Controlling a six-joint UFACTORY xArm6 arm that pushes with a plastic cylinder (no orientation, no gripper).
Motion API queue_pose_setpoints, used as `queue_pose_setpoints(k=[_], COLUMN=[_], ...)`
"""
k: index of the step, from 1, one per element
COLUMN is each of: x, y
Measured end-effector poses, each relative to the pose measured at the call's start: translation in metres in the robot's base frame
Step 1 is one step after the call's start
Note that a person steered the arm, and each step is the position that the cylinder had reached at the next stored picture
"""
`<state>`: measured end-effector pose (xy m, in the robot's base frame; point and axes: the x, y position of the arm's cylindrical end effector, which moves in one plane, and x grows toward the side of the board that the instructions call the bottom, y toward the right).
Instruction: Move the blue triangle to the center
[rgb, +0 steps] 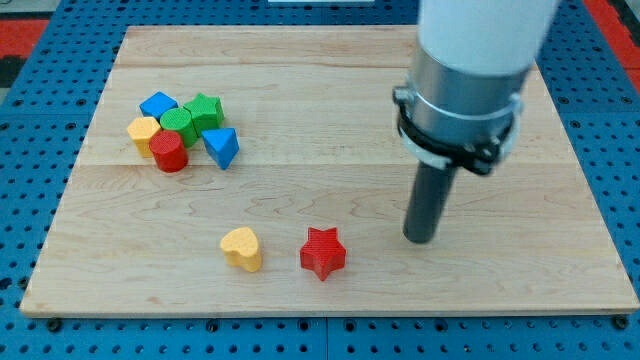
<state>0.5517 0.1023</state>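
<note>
Blue triangle (221, 148) sits at the right edge of the cluster in the view's upper left of the worktop (330, 90); the tip (420, 238), well apart at right, has no fingers. It should circle behind the triangle's left side and push rightward, avoiding the green block (205, 112).

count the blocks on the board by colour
blue: 2, a blue block and the blue triangle
green: 2, at and
yellow: 2, at and
red: 2, a red cylinder and a red star
total: 8
my tip stands to the view's right of the red star, touching no block
</note>
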Motion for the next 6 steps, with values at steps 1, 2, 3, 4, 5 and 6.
queue_pose_setpoints(k=[1,2,3,4,5,6], x=[-0.022,-0.079,-0.082,-0.090,-0.126,-0.138], y=[-0.049,-0.115,-0.206,-0.259,-0.224,-0.170])
